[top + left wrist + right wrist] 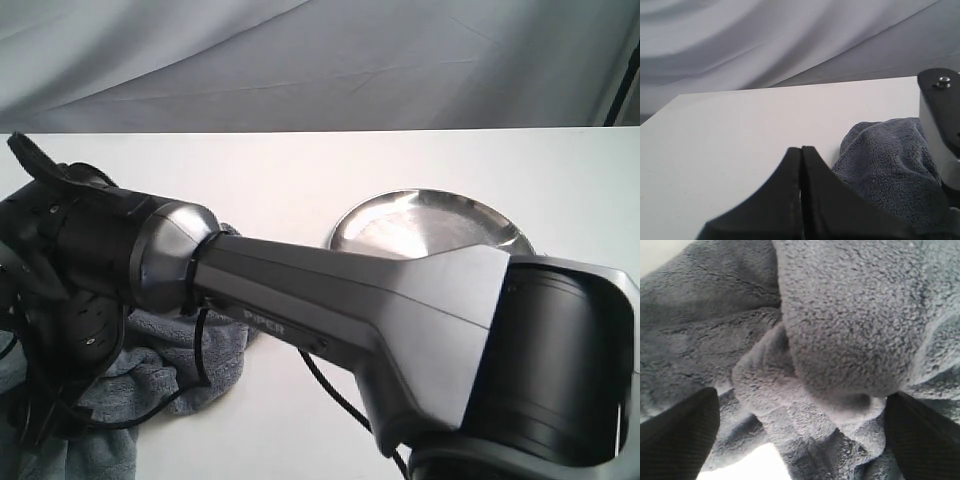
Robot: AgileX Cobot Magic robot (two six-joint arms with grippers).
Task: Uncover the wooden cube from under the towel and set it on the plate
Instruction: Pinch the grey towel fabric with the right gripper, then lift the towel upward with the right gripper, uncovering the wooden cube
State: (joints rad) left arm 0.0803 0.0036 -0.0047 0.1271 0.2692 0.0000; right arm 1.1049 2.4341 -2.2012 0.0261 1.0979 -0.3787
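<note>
The cube shows nowhere. I judge it sits under the towel (840, 330), whose plush hump bulges between the spread jaws of my right gripper (800, 410), which is released and pinches nothing. My right arm stretches across so the gripper hangs right over the heap, placed to take a fold. My left gripper (801, 165) is clenched on nothing, held high above the table, back from the towel. The plate (440, 225) lies back along my right arm, on a white worktop (300, 170) before a draped grey backdrop (300, 60).
</note>
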